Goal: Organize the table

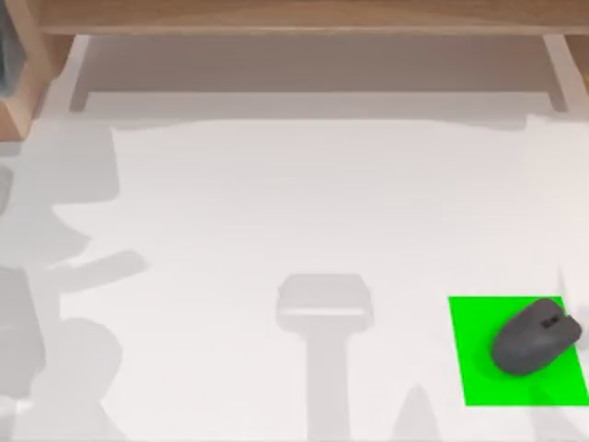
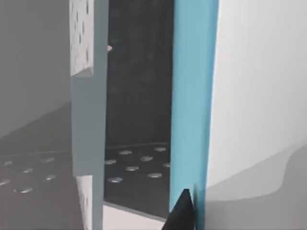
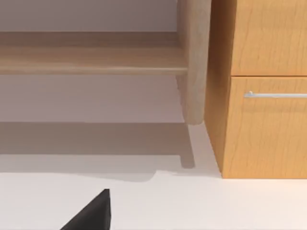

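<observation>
The white table (image 1: 276,221) spans the top view, wooden shelf frame (image 1: 294,18) along its far edge. At its right, a grey mouse (image 1: 536,337) rests on a green mat (image 1: 479,368). Gripper states cannot be told.

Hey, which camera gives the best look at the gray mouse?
The top view: the whole mouse lies on the green mat at the table's right. The wrist views face a blue panel and the wooden shelf instead.
</observation>
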Controlling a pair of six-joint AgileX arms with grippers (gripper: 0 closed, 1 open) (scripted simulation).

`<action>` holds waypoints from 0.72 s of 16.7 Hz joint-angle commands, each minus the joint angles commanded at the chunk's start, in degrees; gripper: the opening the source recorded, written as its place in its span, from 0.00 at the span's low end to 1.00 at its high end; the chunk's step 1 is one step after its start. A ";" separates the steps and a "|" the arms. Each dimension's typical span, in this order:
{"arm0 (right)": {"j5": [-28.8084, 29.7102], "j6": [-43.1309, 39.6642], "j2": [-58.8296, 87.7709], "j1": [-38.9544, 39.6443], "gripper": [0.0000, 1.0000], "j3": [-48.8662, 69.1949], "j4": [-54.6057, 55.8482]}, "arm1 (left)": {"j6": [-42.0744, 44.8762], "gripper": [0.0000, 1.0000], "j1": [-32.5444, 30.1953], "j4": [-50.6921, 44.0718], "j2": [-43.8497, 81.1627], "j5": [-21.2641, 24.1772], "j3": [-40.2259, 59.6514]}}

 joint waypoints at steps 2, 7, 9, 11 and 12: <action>0.00 0.00 0.00 0.00 1.00 0.00 0.00 | 2.46 0.00 1.11 2.14 4.71 2.56 3.45; 0.00 0.00 0.00 0.00 1.00 0.00 0.00 | 4.81 0.00 1.55 4.26 10.25 5.21 7.13; 0.00 0.00 0.00 0.00 1.00 0.00 0.00 | 4.81 0.00 1.55 4.26 10.25 5.21 7.13; 0.00 0.00 0.00 0.00 1.00 0.00 0.00 | 4.83 0.00 1.32 4.20 10.11 5.11 6.91; 0.00 0.00 0.00 0.00 1.00 0.00 0.00 | 4.82 0.00 1.28 4.21 10.18 5.07 7.10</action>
